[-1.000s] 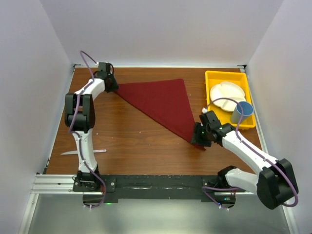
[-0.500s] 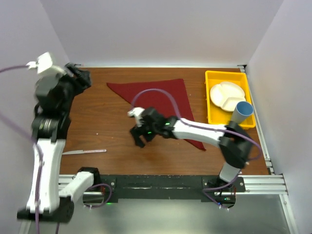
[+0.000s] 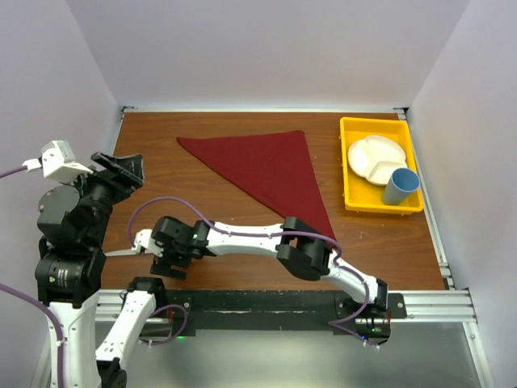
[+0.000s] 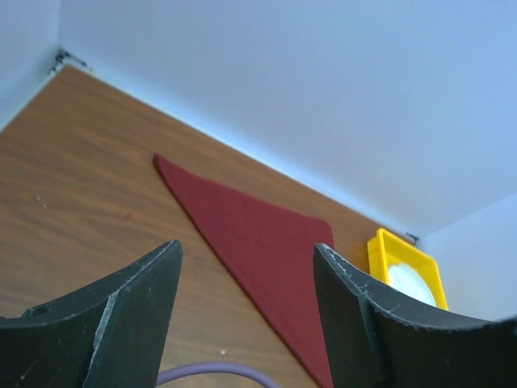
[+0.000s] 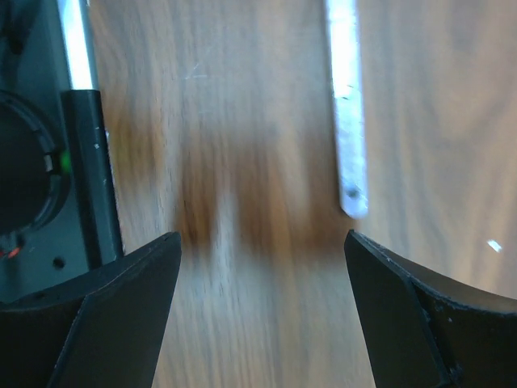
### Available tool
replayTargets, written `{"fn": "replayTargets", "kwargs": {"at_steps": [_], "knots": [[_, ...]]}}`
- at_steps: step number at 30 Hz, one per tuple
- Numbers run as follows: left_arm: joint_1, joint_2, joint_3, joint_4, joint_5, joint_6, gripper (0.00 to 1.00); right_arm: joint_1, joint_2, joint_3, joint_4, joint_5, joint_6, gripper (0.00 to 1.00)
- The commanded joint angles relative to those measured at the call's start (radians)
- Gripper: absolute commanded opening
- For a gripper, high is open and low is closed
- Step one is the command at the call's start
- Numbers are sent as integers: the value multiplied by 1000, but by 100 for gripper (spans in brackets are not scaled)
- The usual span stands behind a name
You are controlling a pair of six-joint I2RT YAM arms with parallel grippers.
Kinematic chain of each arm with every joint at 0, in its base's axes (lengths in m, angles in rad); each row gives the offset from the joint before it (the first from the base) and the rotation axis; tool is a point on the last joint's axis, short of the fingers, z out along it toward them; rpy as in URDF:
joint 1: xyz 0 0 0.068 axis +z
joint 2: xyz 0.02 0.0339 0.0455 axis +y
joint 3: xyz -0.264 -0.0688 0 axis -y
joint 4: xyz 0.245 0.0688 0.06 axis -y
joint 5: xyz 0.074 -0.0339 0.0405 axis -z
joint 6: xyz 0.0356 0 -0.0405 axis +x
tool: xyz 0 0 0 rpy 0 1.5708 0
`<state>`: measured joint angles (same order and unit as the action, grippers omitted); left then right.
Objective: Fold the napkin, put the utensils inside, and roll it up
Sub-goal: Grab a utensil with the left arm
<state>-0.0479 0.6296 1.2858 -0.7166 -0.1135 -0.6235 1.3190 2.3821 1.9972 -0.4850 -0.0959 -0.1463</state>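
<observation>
Napkin [image 3: 266,170] lies folded into a triangle on the worktop [image 3: 161,182]; utensil [image 5: 347,105] not yet placed, rolling pending. Left gripper [image 4: 246,250] and right gripper [image 5: 262,242]: fingers apart, empty, the right one hovering near the utensil.

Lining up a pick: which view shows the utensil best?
Right wrist: the utensil lies unobstructed ahead of the open right tool. Top external shows only one end beside the right arm; left wrist shows none.
</observation>
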Motion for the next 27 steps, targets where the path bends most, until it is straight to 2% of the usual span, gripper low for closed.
{"fn": "replayTargets", "kwargs": {"at_steps": [1,6,11,15,17,19,20,21,22,24,25,27], "knots": [[5,-11,-8,2,64,-28,71,-4,60,136,-59,47,-56,86],[5,-14,-6,31,87,-38,71,-4,130,218,-75,82,-76,84],[5,-7,0,49,109,-45,71,-6,183,268,-81,50,-91,82],[3,-5,17,54,109,-47,71,-7,200,264,-64,4,-91,71],[3,-4,30,54,129,-42,71,-7,206,256,-55,16,-93,58],[2,1,33,54,127,-36,71,-9,213,268,-72,34,-95,52],[-1,2,32,52,123,-35,71,-9,201,265,-78,53,-90,55],[-6,8,30,48,117,-32,71,-9,192,264,-86,79,-79,65],[-10,15,24,27,65,-31,71,-13,183,268,-98,85,-73,70],[-10,33,3,-19,-10,-83,71,-32,115,243,-98,91,-12,73],[-10,44,-6,-83,-108,-117,71,-70,83,170,-83,75,26,73],[-10,64,-64,-135,-191,-201,76,-125,-47,59,-2,-38,164,73]]}}
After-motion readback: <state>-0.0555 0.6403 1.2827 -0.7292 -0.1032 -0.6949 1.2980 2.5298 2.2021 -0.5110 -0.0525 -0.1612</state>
